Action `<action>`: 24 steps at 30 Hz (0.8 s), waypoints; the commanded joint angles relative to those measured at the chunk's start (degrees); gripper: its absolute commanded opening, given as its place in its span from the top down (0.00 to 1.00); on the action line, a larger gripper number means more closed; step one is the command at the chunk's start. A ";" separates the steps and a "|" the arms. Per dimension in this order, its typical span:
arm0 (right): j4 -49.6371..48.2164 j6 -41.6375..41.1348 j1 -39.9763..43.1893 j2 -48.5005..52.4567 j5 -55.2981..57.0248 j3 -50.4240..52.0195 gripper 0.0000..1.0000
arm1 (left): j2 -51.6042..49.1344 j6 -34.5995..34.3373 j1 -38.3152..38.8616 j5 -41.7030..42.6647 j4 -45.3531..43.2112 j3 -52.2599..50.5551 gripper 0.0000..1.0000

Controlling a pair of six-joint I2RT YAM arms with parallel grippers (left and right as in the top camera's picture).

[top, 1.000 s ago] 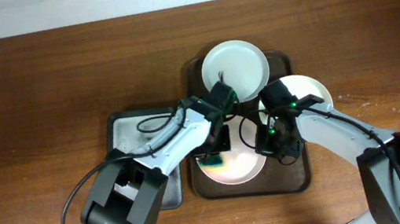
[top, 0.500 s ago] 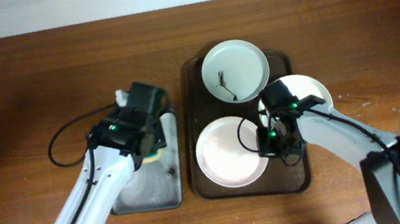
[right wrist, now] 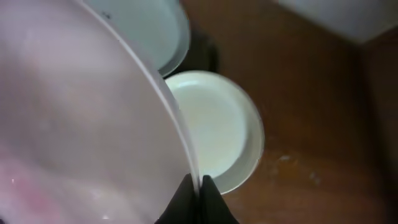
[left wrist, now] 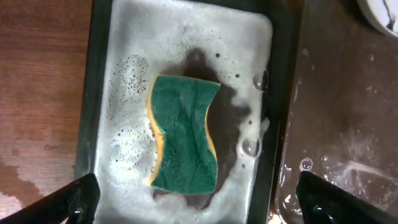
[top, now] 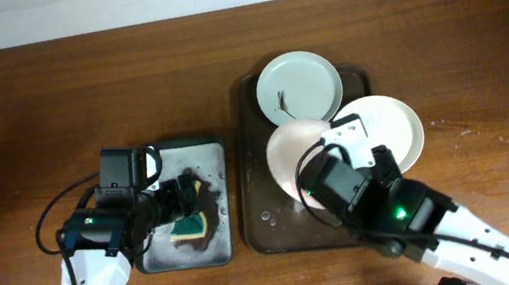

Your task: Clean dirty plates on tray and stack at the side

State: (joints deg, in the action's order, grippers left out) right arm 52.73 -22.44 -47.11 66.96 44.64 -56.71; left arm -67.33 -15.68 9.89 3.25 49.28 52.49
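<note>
While my right end effector (right wrist: 199, 190) pinches the rim of the round white shallow plate (top: 296, 151) above the dark brown rectangular tray (top: 270, 233), I'd centre it over the white side plate (top: 399, 126) before lowering. My left end effector (left wrist: 199, 199) hangs wide open and empty over the green sponge (left wrist: 183, 134).

Left tool (left wrist: 198, 182) wide open; right tool (right wrist: 199, 194) tight on plate (right wrist: 81, 124) rim.

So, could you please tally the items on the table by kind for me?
White plates: 3 (back plate, held plate, side plate)
Trays: 2 (brown tray, grey tray)
Green sponge: 1
Total: 6
</note>
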 commanded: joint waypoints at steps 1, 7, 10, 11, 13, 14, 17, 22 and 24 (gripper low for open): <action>1.09 -0.90 -5.92 -0.26 16.09 -1.51 0.96 | 0.48 0.37 -0.11 0.42 0.28 0.37 0.00; 1.09 1.46 -13.44 -0.28 25.81 -1.51 0.96 | 0.48 0.39 -0.11 0.42 0.28 0.37 0.01; 1.07 6.21 -17.57 -0.28 31.50 -1.51 0.96 | 0.48 0.37 -0.11 0.42 0.28 0.37 0.01; 1.07 6.21 -18.75 -0.28 33.18 -1.51 0.96 | 0.48 0.39 -0.11 0.42 0.28 0.37 0.01; 1.09 6.19 -20.41 -0.28 34.05 -1.51 0.96 | 0.48 0.37 -0.11 0.42 0.28 0.37 0.00; 1.09 6.19 -20.44 -0.28 34.03 -1.51 0.96 | 0.48 0.39 -0.11 0.42 0.28 0.37 0.01; 1.09 6.19 -20.44 -0.28 34.05 -1.51 0.96 | 0.48 0.39 -0.11 0.42 0.28 0.37 0.01; 1.09 6.19 -20.41 -0.28 34.05 -1.51 0.96 | 0.48 0.37 -0.11 0.42 0.28 0.37 0.01; 1.09 6.19 -20.41 -0.28 34.05 -1.51 0.96 | 0.48 0.37 -0.11 0.42 0.28 0.37 0.01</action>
State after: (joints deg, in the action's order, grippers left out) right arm 53.82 -16.03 -67.18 66.96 76.31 -56.80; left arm -67.33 -15.62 9.89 3.22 49.67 52.49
